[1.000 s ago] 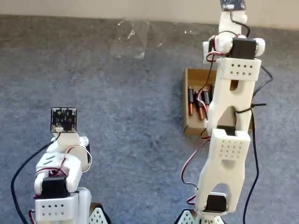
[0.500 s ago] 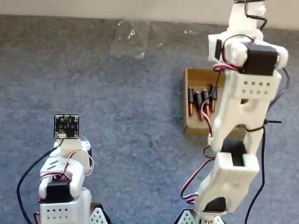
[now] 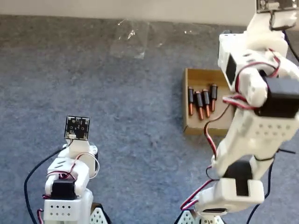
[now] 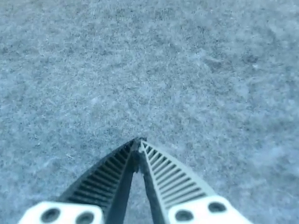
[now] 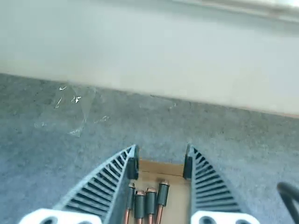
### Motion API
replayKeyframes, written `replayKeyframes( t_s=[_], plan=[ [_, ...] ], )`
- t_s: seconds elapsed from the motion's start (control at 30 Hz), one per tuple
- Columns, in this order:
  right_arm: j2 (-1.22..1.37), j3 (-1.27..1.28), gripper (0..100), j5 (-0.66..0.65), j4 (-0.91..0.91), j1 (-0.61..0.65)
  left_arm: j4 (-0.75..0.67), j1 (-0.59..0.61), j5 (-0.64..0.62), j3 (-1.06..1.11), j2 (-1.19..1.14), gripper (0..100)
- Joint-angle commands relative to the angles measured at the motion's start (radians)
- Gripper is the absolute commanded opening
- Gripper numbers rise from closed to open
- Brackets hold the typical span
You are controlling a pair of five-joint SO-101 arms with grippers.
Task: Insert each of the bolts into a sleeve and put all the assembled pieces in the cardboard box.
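Right gripper (image 5: 161, 151): partly open, empty, above the box (image 5: 159, 168).
Left gripper (image 4: 139, 142): closed on nothing, over bare table (image 4: 140, 56).
Bolts (image 3: 202, 101): four, sleeved, side by side in the box.
Your move: probably finished; draw the right arm back toward its base.
Hidden: the right arm (image 3: 254, 126) covers part of the box; the clear bag (image 3: 131, 39) is in view and looks empty.
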State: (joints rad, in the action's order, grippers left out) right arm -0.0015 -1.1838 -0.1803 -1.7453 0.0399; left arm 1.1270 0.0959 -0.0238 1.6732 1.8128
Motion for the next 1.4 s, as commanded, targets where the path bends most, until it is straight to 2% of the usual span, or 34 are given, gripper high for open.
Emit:
replayKeyframes(
  t_s=[0.0,0.13,0.57,0.7,0.93,1.1,1.37],
  plan=[
    [-0.101,0.114,14.1,0.011,-0.018,0.012,-0.014,-0.024,0.011,0.019,0.013,1],
    [-0.213,0.302,14.1,0.012,-0.016,0.012,-0.012,-0.024,0.009,0.022,0.012,1],
    [-0.549,0.657,14.1,0.012,-0.015,0.012,0.19,-0.019,0.009,0.022,0.012,1],
    [-0.621,0.76,14.1,0.012,-0.015,0.012,0.193,-0.002,0.009,0.022,0.012,1],
    [-0.763,0.947,14.1,0.012,-0.015,0.012,0.193,0.107,0.008,0.022,0.012,1],
    [-0.868,1.135,14.1,0.012,-0.013,0.012,0.193,0.113,0.005,0.022,0.012,1],
    [-1.073,1.57,14.1,0.011,0.197,0.008,0.193,0.143,0.003,0.022,0.012,1]
  ],
)
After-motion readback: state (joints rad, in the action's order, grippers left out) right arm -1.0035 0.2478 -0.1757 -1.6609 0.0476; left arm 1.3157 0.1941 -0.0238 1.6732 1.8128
